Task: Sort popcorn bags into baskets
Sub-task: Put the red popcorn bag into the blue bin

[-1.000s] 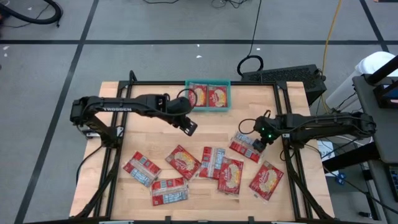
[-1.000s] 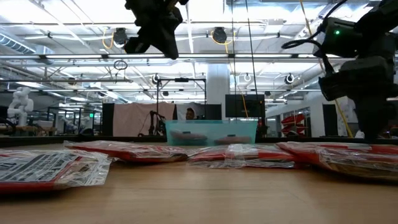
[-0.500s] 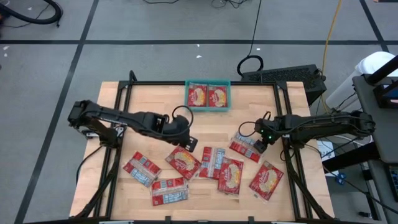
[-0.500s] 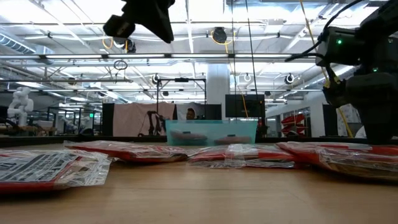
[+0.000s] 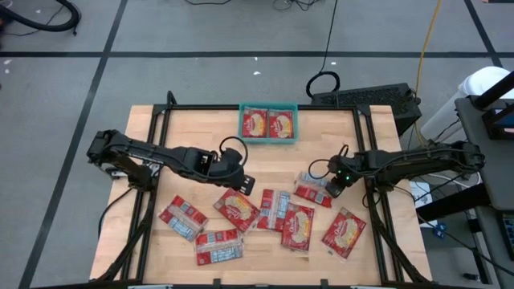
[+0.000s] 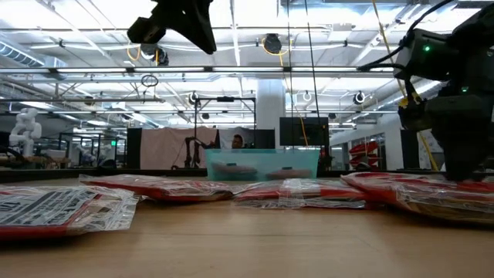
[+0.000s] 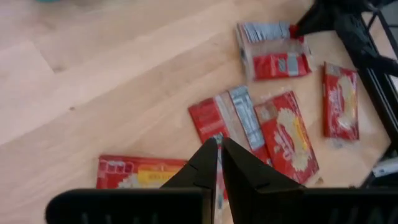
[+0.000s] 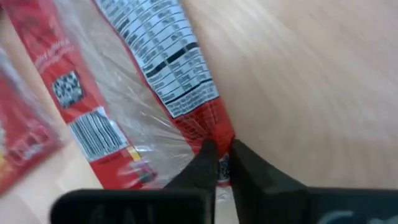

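Popcorn bags: two already lie side by side in the teal basket (image 5: 269, 124) at the middle of the desk's far edge; seven more are loose across the near half of the desk (image 5: 193, 112). One bag (image 5: 314, 189), back side up with the nutrition panel showing, lies near the right edge, and the right pincer (image 5: 332, 185) is down on its corner. In the right wrist view the fingers are nearly together with the red corner of that bag (image 8: 155, 106) between them, so it looks pinched, not yet lifted. Step in hand, by my read: grasp on this bag; next move calls for a clean lift, carry toward the far edge and release into the basket beside the two already there, little room left. Risk: slick film, thin corner grip, bag may slip or swing.

Left pincer (image 5: 240, 185) hovers over the desk middle, fingers closed on nothing, high up, on the far side of a front-up bag (image 5: 235, 209); likely lining up its own pick, would need to open first. Other bags: two toward the near-left corner, a cluster of three near the middle, partly overlapping, one near the near-right corner.

Desk is light wood with a black frame around it. Floor is grey with dark lines; cables and a dark keyboard-like box lie beyond the far-right corner. Low view shows a large hall with ceiling lights, screens and a white robot figure far off.
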Tool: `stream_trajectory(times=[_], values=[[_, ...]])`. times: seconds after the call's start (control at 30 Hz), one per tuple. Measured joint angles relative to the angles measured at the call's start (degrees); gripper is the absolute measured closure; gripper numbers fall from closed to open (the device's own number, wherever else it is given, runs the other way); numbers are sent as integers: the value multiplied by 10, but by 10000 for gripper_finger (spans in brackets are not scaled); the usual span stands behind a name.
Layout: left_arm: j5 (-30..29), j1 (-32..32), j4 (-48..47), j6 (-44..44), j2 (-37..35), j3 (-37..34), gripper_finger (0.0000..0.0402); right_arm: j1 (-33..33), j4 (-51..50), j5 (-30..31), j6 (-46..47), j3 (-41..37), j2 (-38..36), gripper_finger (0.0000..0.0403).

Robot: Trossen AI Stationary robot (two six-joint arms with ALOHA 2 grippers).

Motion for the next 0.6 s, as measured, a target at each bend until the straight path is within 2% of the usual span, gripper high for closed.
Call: stream_trajectory(times=[0.3, 0.47, 0.6], values=[[-6, 16, 18, 3, 37, 0, 376, 0, 89, -49, 17, 7, -39, 400], [18, 23, 154, 40, 83, 0, 363, 0, 132, -65, 31, 8, -63, 403], [51, 35, 260, 38, 126, 0, 314, -1, 145, -77, 31, 9, -77, 403]])
